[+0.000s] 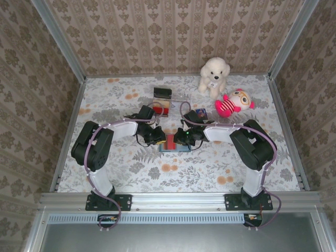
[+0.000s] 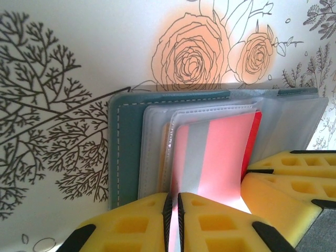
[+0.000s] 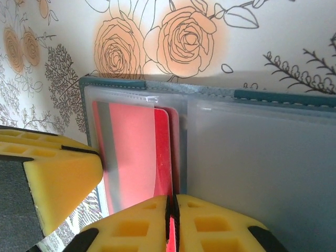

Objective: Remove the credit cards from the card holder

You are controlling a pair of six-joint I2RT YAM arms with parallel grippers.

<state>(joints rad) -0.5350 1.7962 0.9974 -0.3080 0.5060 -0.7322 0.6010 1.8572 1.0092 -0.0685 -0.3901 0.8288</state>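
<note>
Two robot arms are meeting over the middle of a floral-patterned table (image 1: 210, 168), where a teal card holder (image 1: 173, 149) is lying open and flat between them. The left gripper (image 1: 159, 138) is reaching in from the left. In its wrist view, its yellow fingers (image 2: 210, 223) are pressing together on the near edge of one of the holder's clear sleeves, and pale red is showing in the thin slit between them. The right gripper (image 1: 181, 138) is working from the opposite side. Its wrist camera is showing its jaws closing on the near edge of a red card (image 3: 164, 152), which is sitting partly out of a sleeve on the holder's left page. The two grippers are working just beside each other, and each one's yellow fingers are crowding into the other's wrist view. A small dark card (image 1: 201, 113) is lying on the table beyond the right gripper. A white plush dog (image 1: 214, 74) and a pink doll (image 1: 233, 103) are sitting well apart from the holder, near the back wall.
</note>
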